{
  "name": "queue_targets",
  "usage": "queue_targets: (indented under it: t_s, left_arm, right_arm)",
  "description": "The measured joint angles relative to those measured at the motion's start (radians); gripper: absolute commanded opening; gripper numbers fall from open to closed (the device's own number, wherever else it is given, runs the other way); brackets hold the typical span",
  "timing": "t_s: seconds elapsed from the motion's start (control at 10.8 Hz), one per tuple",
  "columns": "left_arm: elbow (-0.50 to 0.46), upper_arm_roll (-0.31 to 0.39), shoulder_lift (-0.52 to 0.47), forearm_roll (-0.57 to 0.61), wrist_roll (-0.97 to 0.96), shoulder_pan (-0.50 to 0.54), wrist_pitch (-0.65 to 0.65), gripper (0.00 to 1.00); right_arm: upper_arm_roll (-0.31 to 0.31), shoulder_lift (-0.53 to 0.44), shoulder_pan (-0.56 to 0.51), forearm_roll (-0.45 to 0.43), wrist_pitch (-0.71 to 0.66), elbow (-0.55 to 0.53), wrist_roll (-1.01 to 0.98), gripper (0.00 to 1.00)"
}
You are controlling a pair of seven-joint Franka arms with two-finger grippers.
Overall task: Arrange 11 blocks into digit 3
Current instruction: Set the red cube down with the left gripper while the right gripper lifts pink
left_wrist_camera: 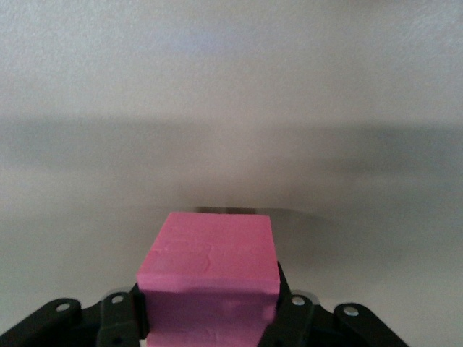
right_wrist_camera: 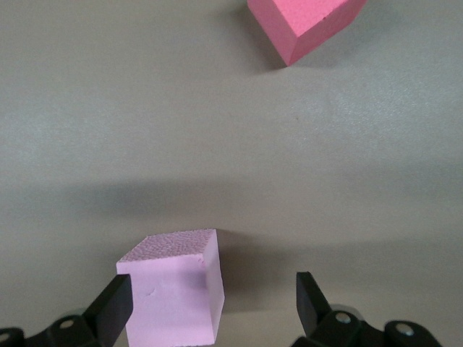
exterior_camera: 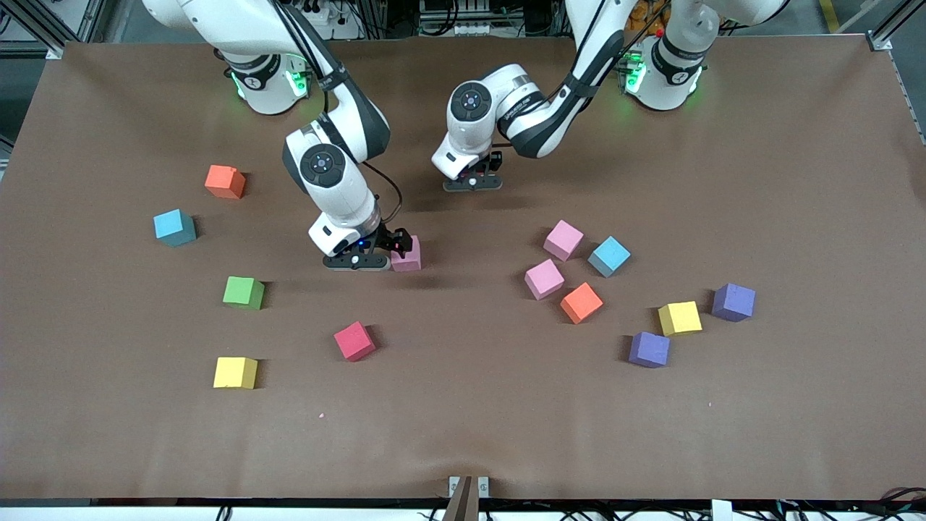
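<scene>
With its right gripper [right_wrist_camera: 210, 307] spread beside a pink block [right_wrist_camera: 173, 293], centre it before pinching; the left gripper [left_wrist_camera: 213, 318] pinches another pink block [left_wrist_camera: 210, 271].

Brown table [exterior_camera: 463, 434]; pink block [left_wrist_camera: 210, 264]; green block [exterior_camera: 243, 291].

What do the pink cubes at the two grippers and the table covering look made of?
Pink cube between the right gripper's open fingers: likely foam, matte, finely pitted top. Pink cube clamped in the left gripper: same look, faint surface dents. Table covering: brown, matte, possibly paper or felt.
</scene>
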Motion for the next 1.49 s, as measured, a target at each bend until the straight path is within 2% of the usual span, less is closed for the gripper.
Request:
queue_targets:
  t_s: [0.47,0.93,1.02,1.12,1.21,1.49]
  left_arm:
    - [0.008,0.001,0.018,0.001,0.01,-0.014,-0.01,0.0]
    - [0.021,0.001,0.029,0.006,0.016,-0.018,-0.011,0.0]
    - [0.022,0.001,0.032,0.006,0.019,-0.019,-0.011,0.05]
    - [0.024,0.001,0.037,0.006,0.021,-0.019,-0.011,0.13]
    - [0.029,0.002,0.043,0.012,0.023,-0.019,-0.011,0.99]
    - [0.038,0.002,0.051,0.035,0.016,-0.019,-0.011,1.0]
  right_arm:
    - [0.006,0.067,0.04,0.0,0.086,-0.002,0.0,1.0]
    - [0.007,0.077,0.048,0.0,0.087,0.012,0.0,1.0]
    - [0.007,0.076,0.048,0.0,0.069,0.025,0.0,1.0]
    - [0.006,0.076,0.048,0.0,0.034,0.046,0.0,1.0]
    - [0.006,0.076,0.048,0.0,0.005,0.06,0.0,1.0]
    - [0.008,0.091,0.051,-0.001,-0.001,0.061,-0.001,1.0]
